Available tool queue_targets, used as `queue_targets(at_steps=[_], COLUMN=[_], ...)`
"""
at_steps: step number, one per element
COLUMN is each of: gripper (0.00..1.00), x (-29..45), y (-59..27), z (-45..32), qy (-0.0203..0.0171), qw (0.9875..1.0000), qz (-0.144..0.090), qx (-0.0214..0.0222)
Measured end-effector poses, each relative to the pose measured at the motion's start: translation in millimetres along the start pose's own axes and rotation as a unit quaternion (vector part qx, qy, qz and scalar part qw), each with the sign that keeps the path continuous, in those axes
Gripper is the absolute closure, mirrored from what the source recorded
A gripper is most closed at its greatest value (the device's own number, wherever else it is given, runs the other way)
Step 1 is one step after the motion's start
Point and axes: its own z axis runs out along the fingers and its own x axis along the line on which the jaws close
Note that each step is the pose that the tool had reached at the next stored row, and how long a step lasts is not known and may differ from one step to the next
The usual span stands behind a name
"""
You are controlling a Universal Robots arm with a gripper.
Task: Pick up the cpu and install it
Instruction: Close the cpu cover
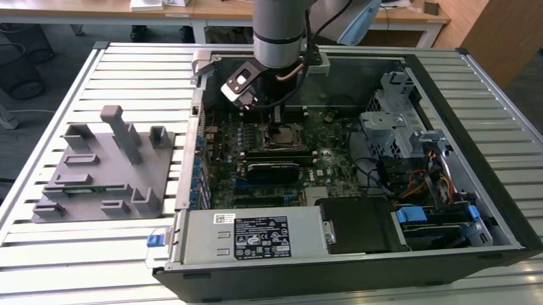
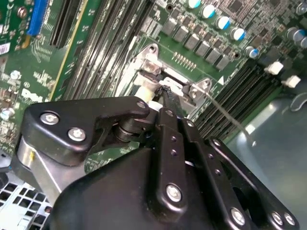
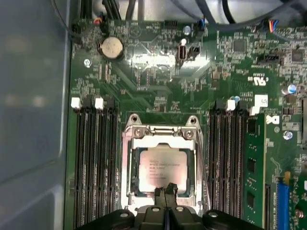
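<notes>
Our arm (image 1: 278, 19) stands straight down at the top centre of the exterior view, its grey wrist (image 1: 278, 49) vertical. Beneath it our gripper (image 1: 276, 116) points downward. In the first wrist view, its two black fingers (image 3: 160, 192) lie pressed together, tip against tip, with no gap between them.

I see a lab or workshop: an open computer case (image 1: 339, 279) on a slatted metal table (image 1: 127, 70), wooden desks (image 1: 220, 11) behind.

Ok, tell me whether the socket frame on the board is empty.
No: in the first wrist view the cpu lies flat inside the socket frame, with the gripper over one edge of it.
</notes>
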Motion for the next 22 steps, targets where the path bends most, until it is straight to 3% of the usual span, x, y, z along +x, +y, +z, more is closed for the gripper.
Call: queue_targets(at_steps=[9, 22], gripper=[0.89, 0.89], x=[0.2, 0.3], y=[-2.8, -3.6], z=[9.2, 11.3], qy=[0.0000, 0.0000], qw=[1.0000, 1.0000], qz=[0.000, 0.000], qx=[0.0000, 0.0000])
